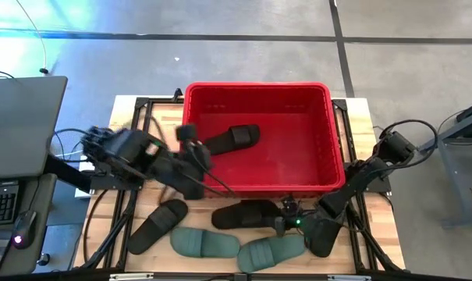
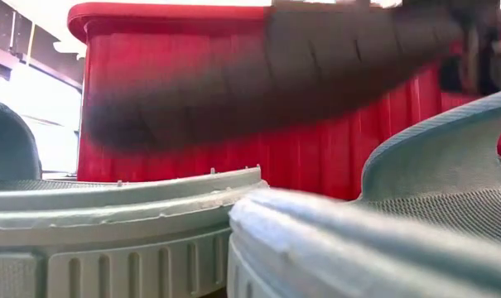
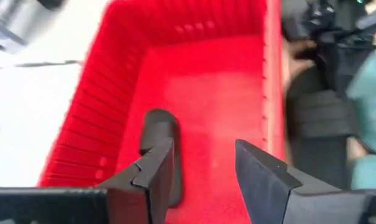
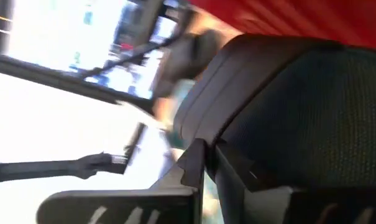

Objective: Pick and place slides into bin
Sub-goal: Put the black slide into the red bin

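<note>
I read no writing. My left gripper [image 3: 203, 174] hangs open and empty over the bin [image 1: 329, 94], one black slide [image 1: 234, 139] inside. My right gripper [image 1: 282, 215] pinches another black slide [image 1: 247, 212]; the low view is blurred.

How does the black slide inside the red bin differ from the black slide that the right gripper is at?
The black slide in the bin lies free on the floor of the bin, no gripper on it. The black slide outside is in the air before the bin, with the right gripper clamped on it. Both are black, with one wide strap.
</note>
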